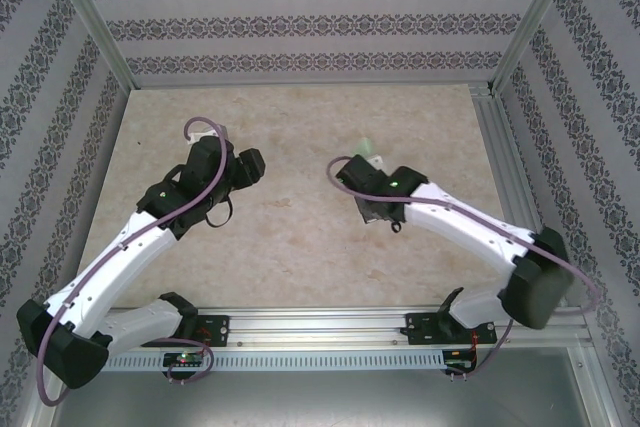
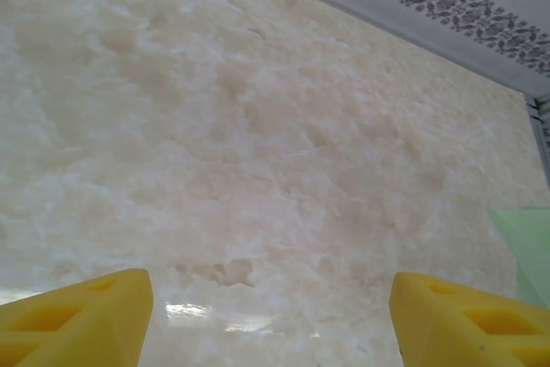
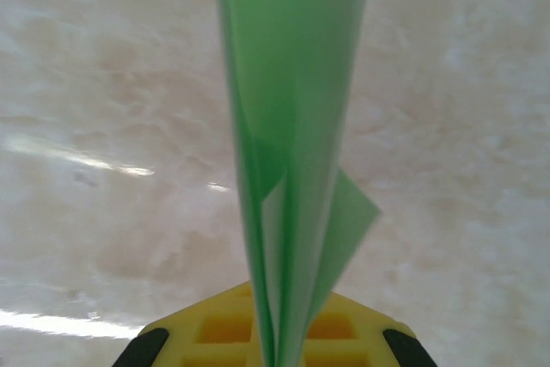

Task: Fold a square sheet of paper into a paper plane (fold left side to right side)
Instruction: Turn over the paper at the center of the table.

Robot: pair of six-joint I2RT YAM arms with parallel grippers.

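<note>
Right wrist view: right hand (image 3: 275,337) clamps the slim pale-green paper dart (image 3: 292,109) — pointing straight ahead; top external view: left hand (image 2: 271,315) wide, empty, well leftward.

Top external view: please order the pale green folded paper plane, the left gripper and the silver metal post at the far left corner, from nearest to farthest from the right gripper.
1. The pale green folded paper plane: clamped in the right gripper.
2. The left gripper: to its left, open and empty.
3. The silver metal post: far left corner.

The paper plane (image 3: 292,83) is smooth paper, the table (image 2: 258,126) glossy.
</note>
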